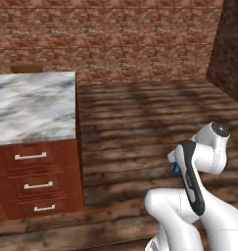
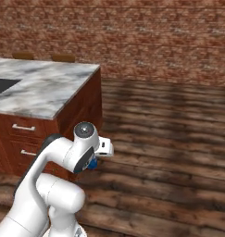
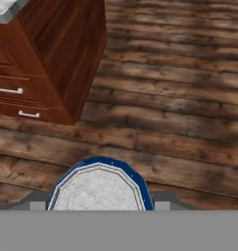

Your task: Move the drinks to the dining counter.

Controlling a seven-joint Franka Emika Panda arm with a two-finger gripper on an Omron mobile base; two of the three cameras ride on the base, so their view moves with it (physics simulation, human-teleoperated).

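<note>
A blue-and-white can (image 3: pixel 98 186), one of the drinks, sits between my two dark fingertips in the hand view, its silver top and blue rim facing the camera. My gripper (image 3: pixel 98 203) is shut on it, held above the plank floor. A blue sliver of the can (image 1: pixel 175 168) peeks out beside my folded arm, and again under the wrist (image 2: pixel 92 164). The dining counter (image 2: pixel 49 88), marble-topped with a black cooktop (image 2: pixel 2 86) at its left, stands to the left of the arm. Its end also shows in the left base view (image 1: pixel 32 105).
The counter's reddish wood base has drawers with metal handles (image 1: pixel 38 185) and a corner (image 3: pixel 74 63) close to the hand. Dark wooden floor (image 2: pixel 169 139) stretches to the right. A brick wall (image 1: pixel 115 39) closes the back. Chair backs (image 2: pixel 63 58) rise behind the counter.
</note>
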